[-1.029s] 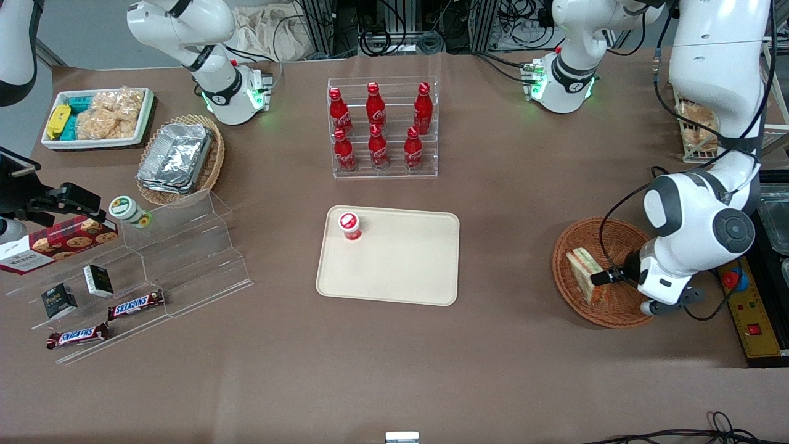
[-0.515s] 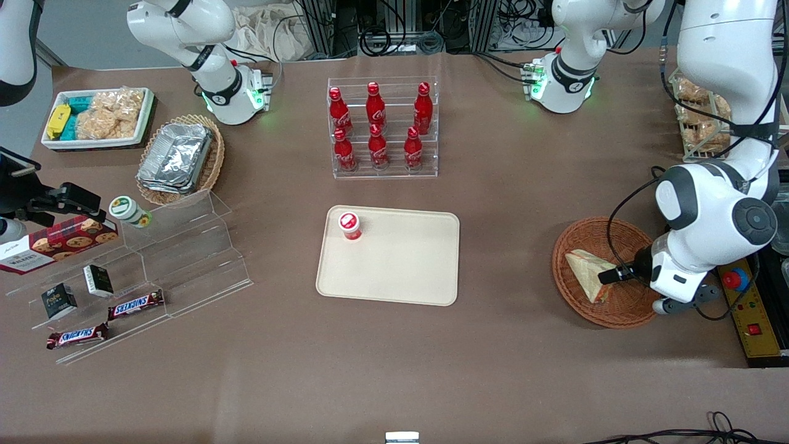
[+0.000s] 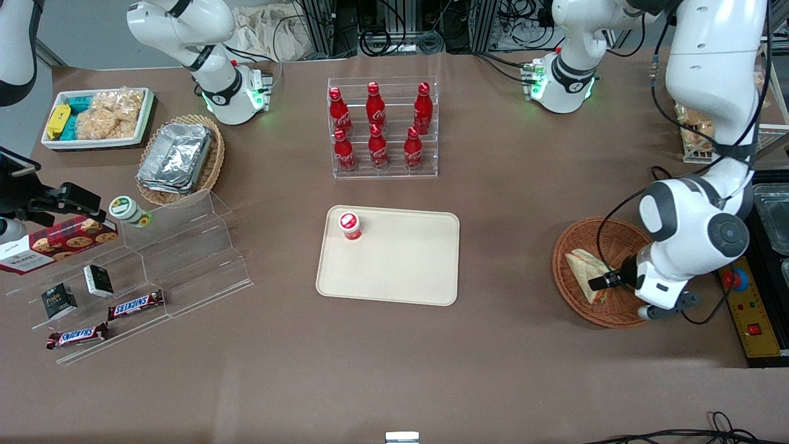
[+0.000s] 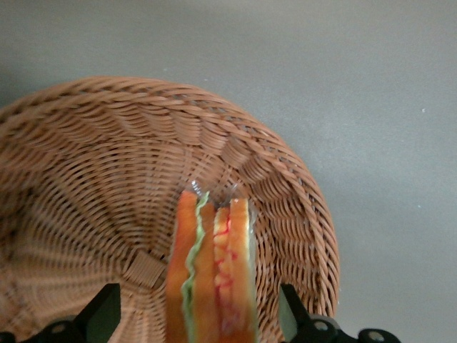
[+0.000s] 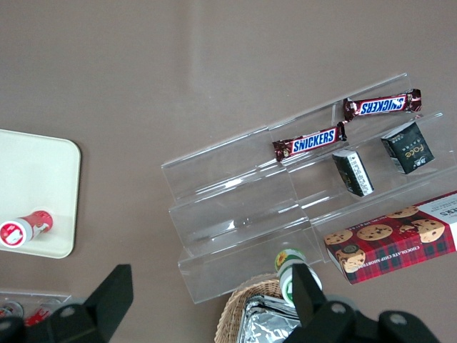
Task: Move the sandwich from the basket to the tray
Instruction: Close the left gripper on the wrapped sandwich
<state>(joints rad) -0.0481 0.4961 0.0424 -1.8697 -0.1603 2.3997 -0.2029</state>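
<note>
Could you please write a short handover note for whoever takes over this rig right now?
Left arm's gripper: open, fingers either side of the clear-wrapped triangular sandwich, not closed on it.
Sandwich: on edge inside the round reddish-brown wicker basket, at the working arm's end.
Cream rectangular plastic tray: mid-table, holding only a small red-capped bottle.
Done: approach.
Left: grasp, lift, carry, set on tray.

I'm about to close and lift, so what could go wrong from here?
1. The claw is open with the sandwich on edge between its fingers; a soft wrapped wedge may squash or slip when squeezed.
2. The sandwich sits low in the basket, near the wall, so lifting could catch the rim.
3. A red-capped bottle already stands on the tray; aim for bare tray.
</note>
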